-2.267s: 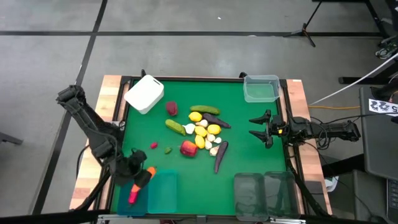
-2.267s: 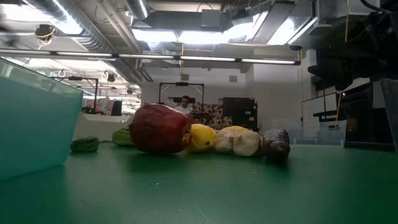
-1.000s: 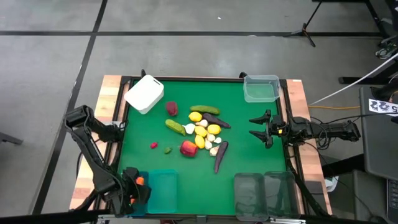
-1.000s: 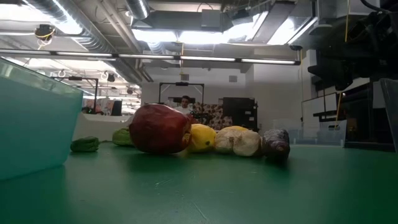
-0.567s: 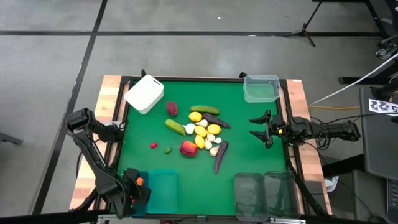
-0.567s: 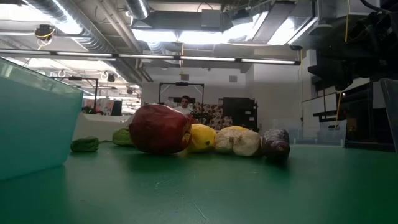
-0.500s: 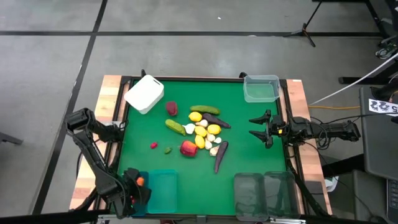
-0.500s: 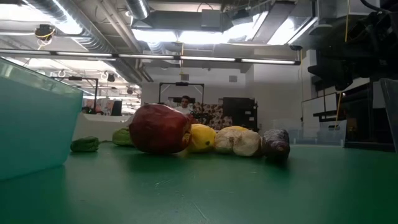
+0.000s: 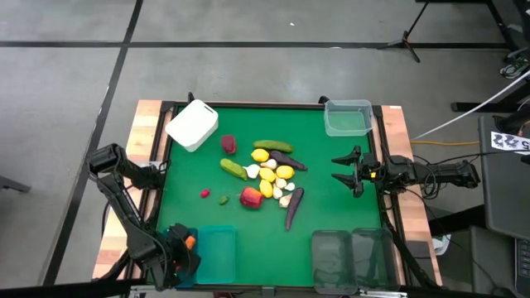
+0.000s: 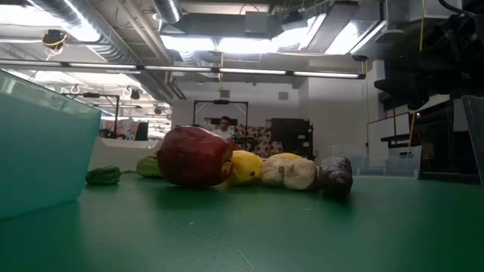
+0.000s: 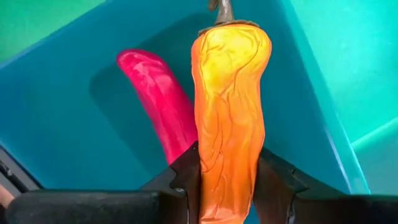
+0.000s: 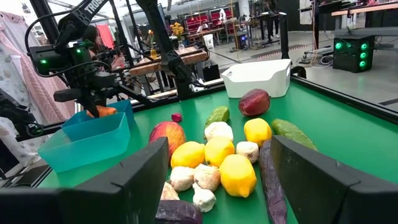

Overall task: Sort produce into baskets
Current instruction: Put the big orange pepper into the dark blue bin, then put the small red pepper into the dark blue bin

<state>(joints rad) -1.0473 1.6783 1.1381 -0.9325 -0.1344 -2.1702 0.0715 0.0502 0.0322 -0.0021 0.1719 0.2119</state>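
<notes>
My left gripper (image 9: pixel 184 247) stands over the left teal bin (image 11: pixel 74 124) at the table's near left corner. It is shut on a long orange wrinkled toy vegetable (image 11: pixel 230 106) with a short stem. A red pepper (image 11: pixel 158 102) lies on the floor of that bin. The other produce lies in a pile at mid-table: a red piece (image 9: pixel 251 197), lemons (image 9: pixel 267 174), garlic (image 9: pixel 281 186), cucumbers (image 9: pixel 233 169) and eggplants (image 9: pixel 293 207). My right gripper (image 9: pixel 342 170) is open and empty at the table's right edge, facing the pile. My left gripper pinches the orange vegetable between its two fingers at the end away from the stem (image 11: pixel 225 186). The fingers point down and lie along it. Its stem end (image 11: pixel 224 12) points away from the gripper, down into the teal bin. Whether it touches the bin, I cannot tell.
A second teal bin (image 9: pixel 217 255) stands right of the first. Two dark-tinted clear bins (image 9: pixel 331 258) (image 9: pixel 371 257) are at the near right. A white box (image 9: pixel 192 125) is at the far left and a clear tub (image 9: pixel 348 117) at the far right. Small red (image 9: pixel 204 194) and green (image 9: pixel 224 199) pieces lie left of the pile.
More than a second ago, my left gripper went toward the table's near left corner with the orange vegetable and came over the left teal bin. In the last second it has kept nearly still, shut on the vegetable.
</notes>
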